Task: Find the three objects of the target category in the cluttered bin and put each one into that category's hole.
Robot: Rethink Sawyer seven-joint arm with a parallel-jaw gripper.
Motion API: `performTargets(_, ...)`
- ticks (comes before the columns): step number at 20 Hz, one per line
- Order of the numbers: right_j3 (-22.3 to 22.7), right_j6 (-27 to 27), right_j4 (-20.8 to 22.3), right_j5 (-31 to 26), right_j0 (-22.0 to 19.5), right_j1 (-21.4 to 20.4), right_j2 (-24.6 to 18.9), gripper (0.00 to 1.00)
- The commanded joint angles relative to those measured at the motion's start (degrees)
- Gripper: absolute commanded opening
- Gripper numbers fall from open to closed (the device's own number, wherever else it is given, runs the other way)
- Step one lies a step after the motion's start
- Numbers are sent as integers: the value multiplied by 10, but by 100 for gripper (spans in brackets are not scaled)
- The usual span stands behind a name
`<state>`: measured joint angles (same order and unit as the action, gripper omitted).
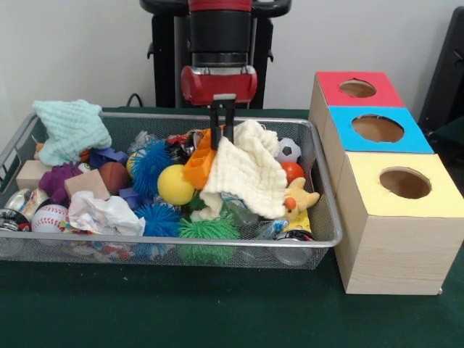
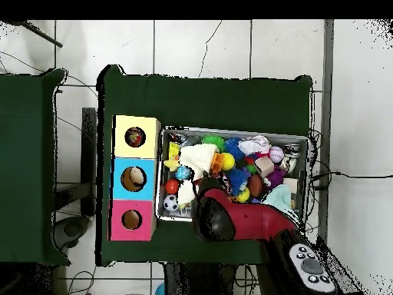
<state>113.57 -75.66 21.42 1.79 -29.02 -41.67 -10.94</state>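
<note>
The wire mesh bin [image 1: 324, 190] is full of toys; it also shows in the overhead view [image 2: 234, 130]. A crumpled white plastic bag [image 1: 106, 214] lies at its front left, and in the overhead view [image 2: 253, 144] at the far rim. A bit of dotted plastic [image 1: 109, 251] shows under it through the mesh. My gripper [image 1: 222, 136] reaches down into the bin's middle, at the upper left edge of a cream knitted cloth [image 1: 250, 174]. The yellow-topped box's hole [image 1: 404, 183] is at the right; in the overhead view [image 2: 135, 137] something colourful shows inside it.
Blue-topped [image 1: 377, 129] and red-topped [image 1: 357, 88] boxes stand behind the yellow one. In the bin are a mint cloth [image 1: 69, 127], a yellow ball [image 1: 175, 185], a blue spiky ball [image 1: 151, 167], a green spiky ball [image 1: 209, 235], a baseball [image 1: 49, 216], wooden blocks [image 1: 87, 183] and a yellow plush [image 1: 301, 197].
</note>
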Motion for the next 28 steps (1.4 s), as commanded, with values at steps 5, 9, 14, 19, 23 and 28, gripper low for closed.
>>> performTargets(5,16,-14,56,-70,-41,-34,-84,0)
performTargets(9,13,-17,68,-66,-43,-29,-84,0)
performTargets(14,12,-26,84,-51,-42,-20,-79,0)
performTargets(19,32,-27,91,-61,-57,-40,-92,0)
performTargets(23,73,-19,84,-87,-88,-83,-121,0)
performTargets(28,110,-12,81,-97,-121,-114,-151,0)
